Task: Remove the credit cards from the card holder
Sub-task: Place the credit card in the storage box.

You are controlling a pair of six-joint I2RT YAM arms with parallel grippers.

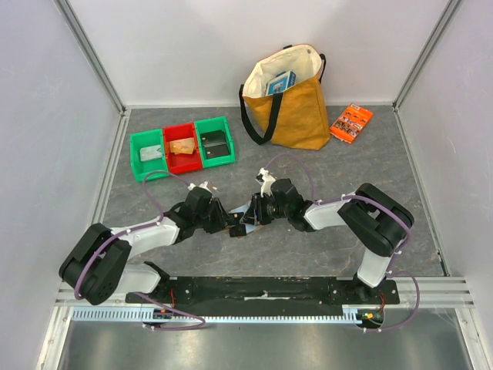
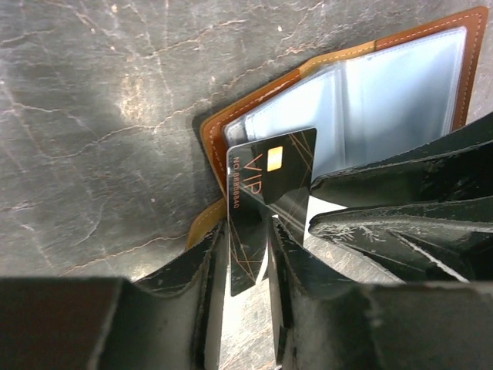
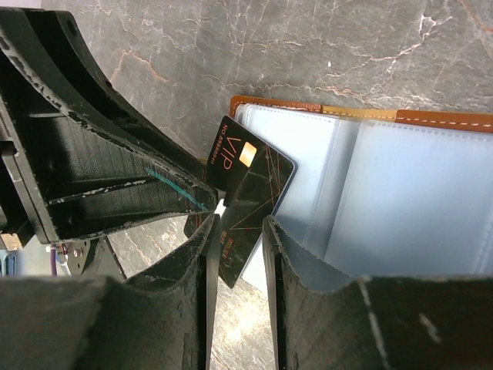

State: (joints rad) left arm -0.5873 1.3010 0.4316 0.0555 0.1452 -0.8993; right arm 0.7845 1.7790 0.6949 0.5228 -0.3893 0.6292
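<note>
Left gripper [image 2: 245, 235] and right gripper [image 3: 235, 231] straddle a black gold-lettered plastic credit card [image 2: 271, 173]; whether either clamps it cannot be told. Card withdrawal is in hand: next, a firm pinch, drawing it clear of the brown leather card holder [image 2: 385, 92].

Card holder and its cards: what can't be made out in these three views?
- Top view: the left gripper and right gripper mostly cover the card holder and black VIP card.
- Both wrist views: the card's lower end is visible between the fingers; whether either gripper clamps it is unclear.
- Right wrist view: the frame edge cuts the holder; whether the cloudy pockets hold further cards is unclear.
- Top view: the contents of the bins are too small.
</note>
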